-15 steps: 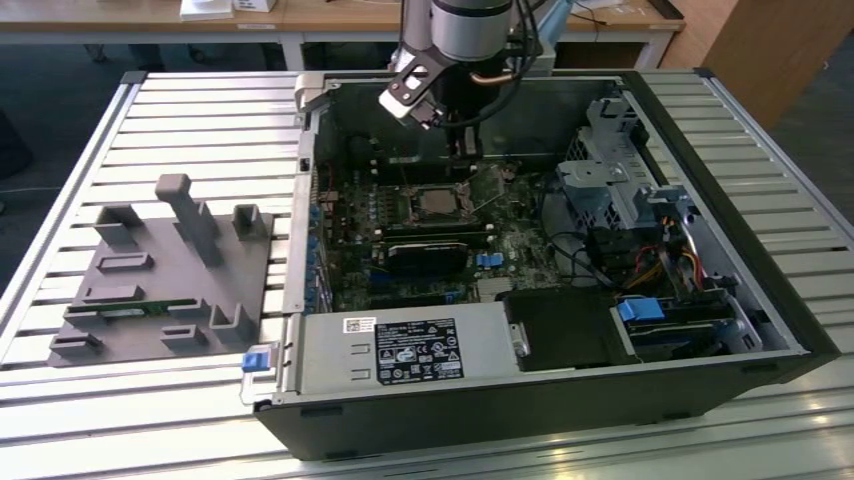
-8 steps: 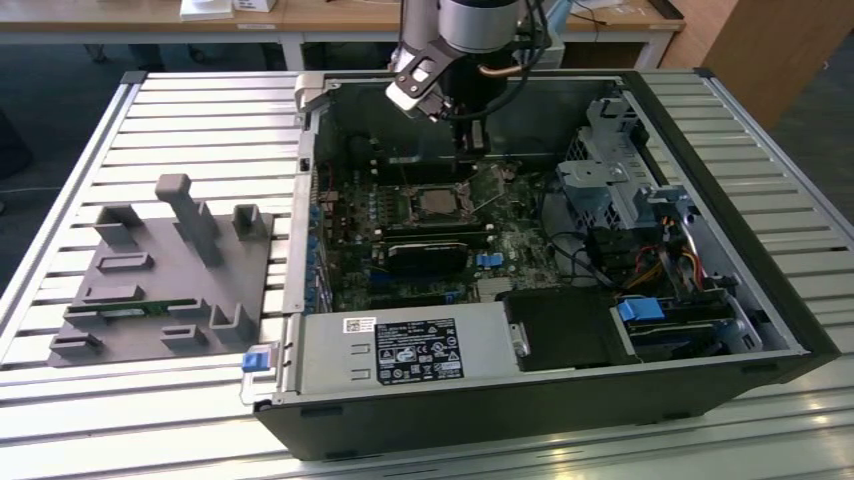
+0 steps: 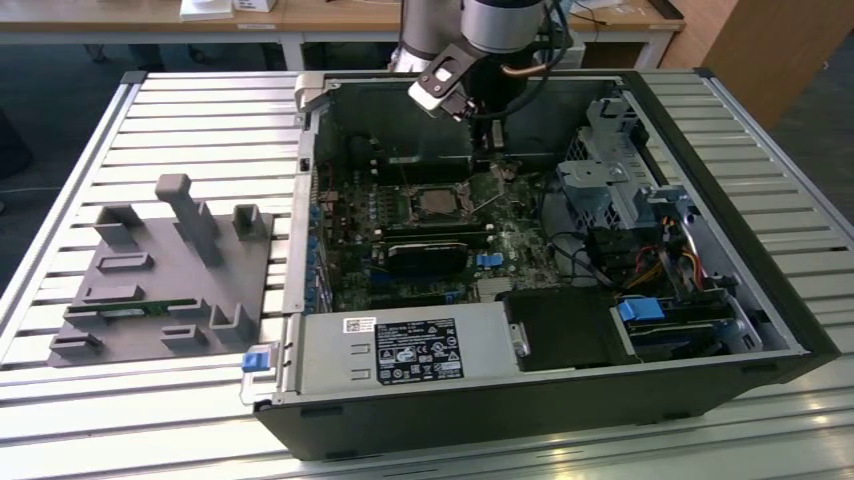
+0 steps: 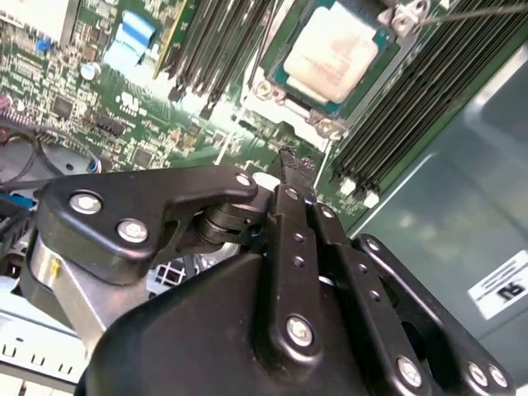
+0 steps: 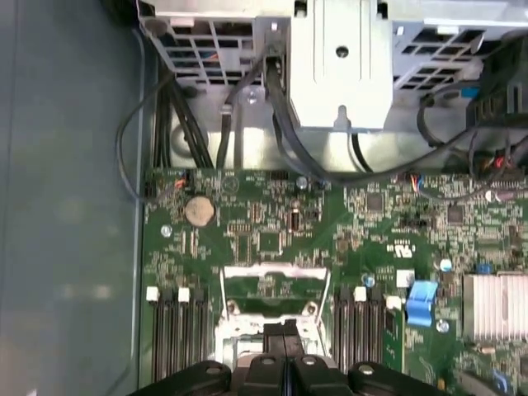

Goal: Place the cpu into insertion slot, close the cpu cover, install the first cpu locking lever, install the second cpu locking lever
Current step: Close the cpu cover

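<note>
The cpu (image 4: pixel 330 54), a small thin square chip with a pale beige-silver metal face, lies flat in the insertion slot (image 4: pixel 266 87), the square silver-rimmed socket of the green motherboard (image 5: pixel 247 239). In the exterior view that socket sits in the middle of the open black computer case (image 3: pixel 534 420). I judge the chip light, stiff and fragile. It should be touched only at its outer edges or pressed gently on the flat metal face, never levered.

The cpu cover (image 5: pixel 275 271), a thin square silver metal frame with a cut-out window, seems to stand raised at the socket's edge, though I cannot be sure. It looks like stiff, slippery sheet metal, best pushed on its free edge. A thin silver wire lever (image 4: pixel 474 10) juts up beside the socket. It is probably springy and easy to slip off.

The black hand (image 4: pixel 289 158) hovers just above the board near the socket. Its fingers are pressed together with nothing between them.

Long black memory slots (image 4: pixel 429 91) flank the socket closely on both sides and leave little room. Black cables (image 5: pixel 247 107) loop from a silver drive cage (image 5: pixel 340 66) over the board's edge, near a round coin battery (image 5: pixel 199 211). On the slatted metal desk (image 3: pixel 200 110), at the exterior view's left, a grey moulded fixture (image 3: pixel 160 270) stands well apart from the case.
</note>
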`<act>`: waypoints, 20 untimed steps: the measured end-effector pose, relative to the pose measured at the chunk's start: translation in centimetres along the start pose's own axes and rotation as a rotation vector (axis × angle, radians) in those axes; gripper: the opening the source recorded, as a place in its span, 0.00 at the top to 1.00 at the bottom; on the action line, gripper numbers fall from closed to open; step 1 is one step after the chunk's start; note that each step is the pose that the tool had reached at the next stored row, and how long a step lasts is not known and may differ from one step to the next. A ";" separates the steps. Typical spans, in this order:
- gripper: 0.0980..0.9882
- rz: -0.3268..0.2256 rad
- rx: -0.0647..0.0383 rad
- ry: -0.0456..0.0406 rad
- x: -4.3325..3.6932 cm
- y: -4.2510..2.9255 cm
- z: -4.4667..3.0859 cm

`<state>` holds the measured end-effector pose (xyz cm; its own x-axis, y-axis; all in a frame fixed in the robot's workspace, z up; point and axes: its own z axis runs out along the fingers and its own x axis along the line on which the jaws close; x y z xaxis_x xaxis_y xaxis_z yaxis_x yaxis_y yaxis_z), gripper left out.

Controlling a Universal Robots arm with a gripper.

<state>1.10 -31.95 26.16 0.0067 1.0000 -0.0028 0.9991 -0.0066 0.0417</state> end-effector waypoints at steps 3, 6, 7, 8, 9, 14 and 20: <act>0.99 0.000 0.000 -0.0002 0.03 0.40 0.13; 0.99 0.000 0.001 -0.0001 0.08 0.90 0.32; 0.99 0.000 0.002 -0.0002 0.11 1.06 0.36; 0.99 0.000 0.002 -0.0001 0.14 1.22 0.40; 0.99 0.000 0.002 -0.0002 0.17 1.39 0.43; 0.99 0.000 0.003 -0.0005 0.22 1.98 0.58; 0.99 0.000 0.003 -0.0008 0.24 2.72 0.70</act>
<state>3.85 -31.73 25.58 0.0067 1.0000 -0.0036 0.9992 -0.0066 0.0386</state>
